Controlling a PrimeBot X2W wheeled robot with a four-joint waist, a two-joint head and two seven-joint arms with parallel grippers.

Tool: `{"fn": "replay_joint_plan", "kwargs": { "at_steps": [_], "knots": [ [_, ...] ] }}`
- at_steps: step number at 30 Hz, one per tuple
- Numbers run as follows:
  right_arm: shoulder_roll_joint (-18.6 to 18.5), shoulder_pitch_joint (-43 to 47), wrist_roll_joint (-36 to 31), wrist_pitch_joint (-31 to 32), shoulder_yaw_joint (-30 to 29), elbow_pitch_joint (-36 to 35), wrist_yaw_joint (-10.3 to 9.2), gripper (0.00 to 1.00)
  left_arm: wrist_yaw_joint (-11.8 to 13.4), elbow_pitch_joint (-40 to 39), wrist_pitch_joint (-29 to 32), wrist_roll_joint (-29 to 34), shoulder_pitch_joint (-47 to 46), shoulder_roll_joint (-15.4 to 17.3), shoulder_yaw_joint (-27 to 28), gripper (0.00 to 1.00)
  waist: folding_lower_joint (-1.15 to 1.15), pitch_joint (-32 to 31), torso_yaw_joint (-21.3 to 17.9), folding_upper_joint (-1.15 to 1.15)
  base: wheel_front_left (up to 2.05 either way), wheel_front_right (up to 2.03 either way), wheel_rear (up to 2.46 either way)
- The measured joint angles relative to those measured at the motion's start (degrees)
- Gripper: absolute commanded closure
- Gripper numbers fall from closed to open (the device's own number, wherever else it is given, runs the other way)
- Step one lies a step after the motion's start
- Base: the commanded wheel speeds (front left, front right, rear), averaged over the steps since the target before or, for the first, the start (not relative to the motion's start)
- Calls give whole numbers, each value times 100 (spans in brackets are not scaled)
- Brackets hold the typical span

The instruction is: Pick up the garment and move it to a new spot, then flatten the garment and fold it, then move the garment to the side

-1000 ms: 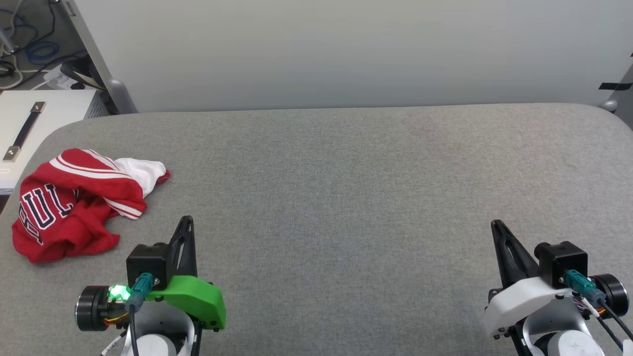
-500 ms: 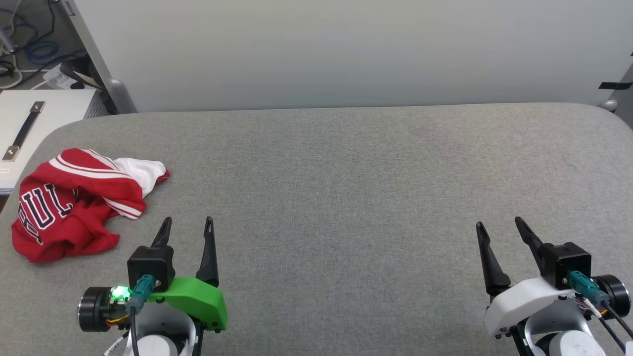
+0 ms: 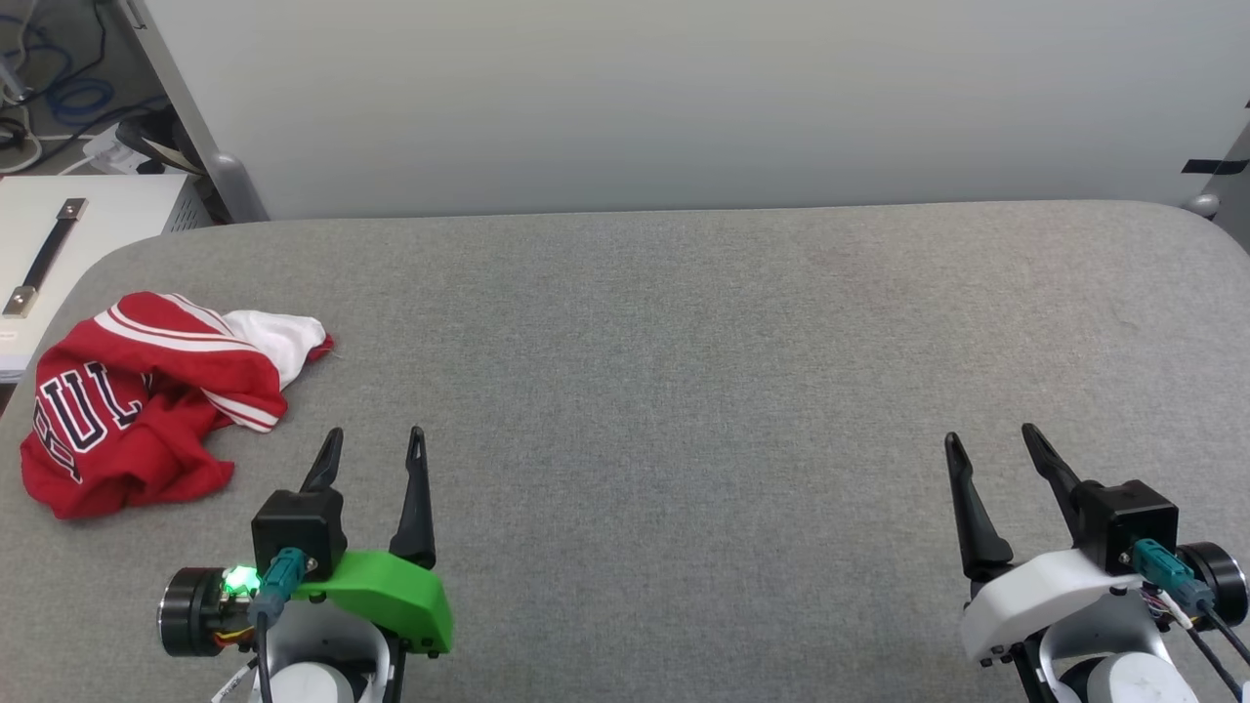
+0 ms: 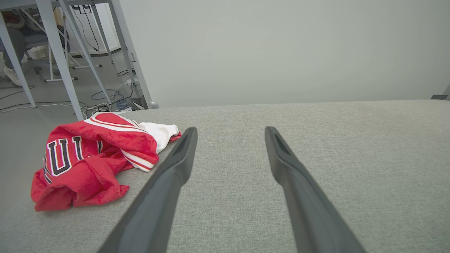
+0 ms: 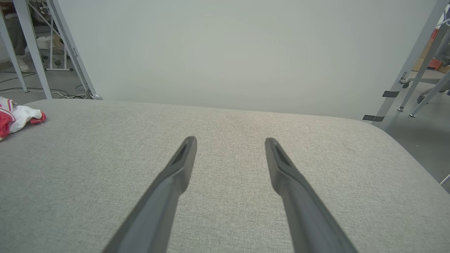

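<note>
The garment [image 3: 146,400] is a crumpled red jersey with a white sleeve, striped trim and black lettering, lying in a heap at the table's left end. My left gripper [image 3: 376,441] hovers open just to its right and nearer to me, with empty fingers. The left wrist view has the garment [image 4: 91,158] left of the spread fingers [image 4: 175,168]. Far off at the table's right side, my right gripper [image 3: 988,437] is open and holds nothing. A corner of the garment [image 5: 17,114] shows at the right wrist view's left edge.
The grey fabric table [image 3: 684,371] has rounded corners and a pale wall behind it. A white cabinet [image 3: 68,234] with a dark handle stands past the left end. Metal frame legs [image 4: 63,52] and floor cables lie beyond the table's far left corner.
Both grippers went from shut to open during the last second. The garment has not moved. The head view shifted very slightly.
</note>
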Motion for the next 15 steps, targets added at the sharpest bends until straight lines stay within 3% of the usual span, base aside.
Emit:
{"fn": "replay_joint_plan", "kwargs": {
  "at_steps": [15],
  "knots": [
    [0,0,103,-163,-13,-62,0,0,-1,-20,-177,-99,0,0,-38,0,0,14,6,0,0,0,0]
  ]
}}
